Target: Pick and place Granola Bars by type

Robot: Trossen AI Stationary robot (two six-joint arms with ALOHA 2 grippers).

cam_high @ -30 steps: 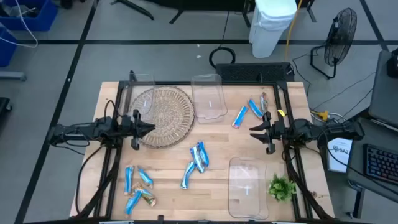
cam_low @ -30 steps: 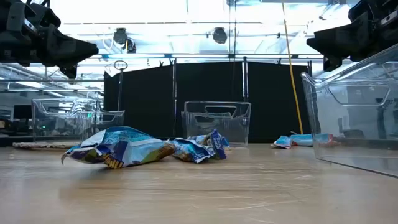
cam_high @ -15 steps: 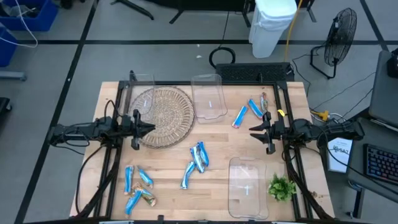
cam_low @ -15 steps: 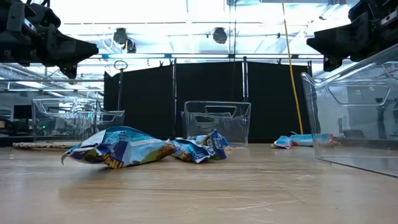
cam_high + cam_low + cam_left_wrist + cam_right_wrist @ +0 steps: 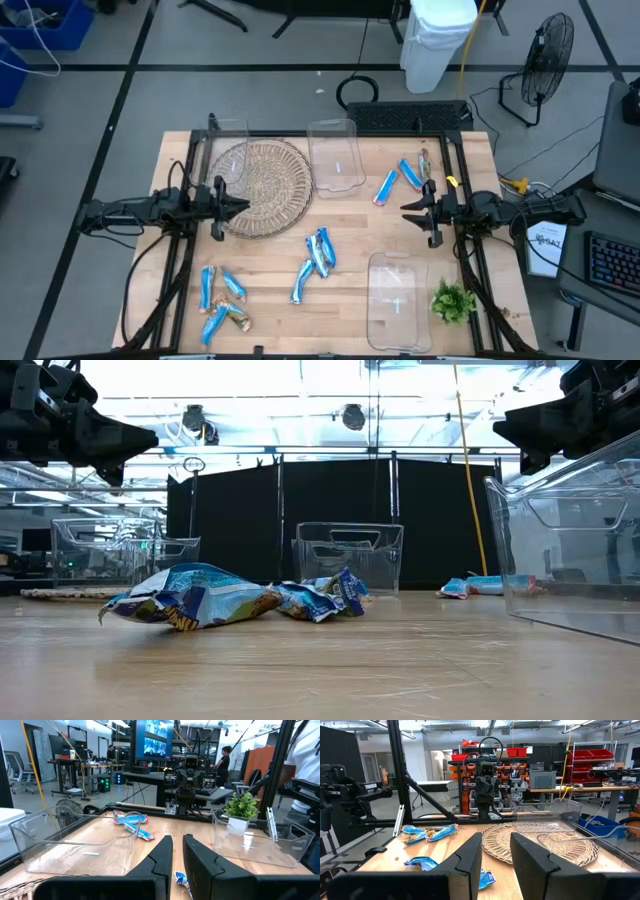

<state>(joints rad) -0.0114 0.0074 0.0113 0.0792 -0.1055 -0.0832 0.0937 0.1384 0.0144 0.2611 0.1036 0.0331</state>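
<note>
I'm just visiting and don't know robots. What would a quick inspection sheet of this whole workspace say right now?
Surface: wooden table, nothing spilled on it.
Job's things: granola bars lie in loose groups at the centre, the near-left corner and the far right; none sorted.
Clutter: woven mat, three clear bins, green sprig.
Grippers: left gripper over the mat's edge, jaws a narrow gap apart, empty; right gripper opposite, jaws apart, empty.
Cables: yellow and black leads on the floor beyond the table.
Surroundings: fan, white bin, a person in the left wrist view.

Robotics lab: wooden table [image 5: 270,275] in metal frame, monitors [image 5: 157,737], red parts bins [image 5: 590,755], floor fan [image 5: 548,50].
</note>
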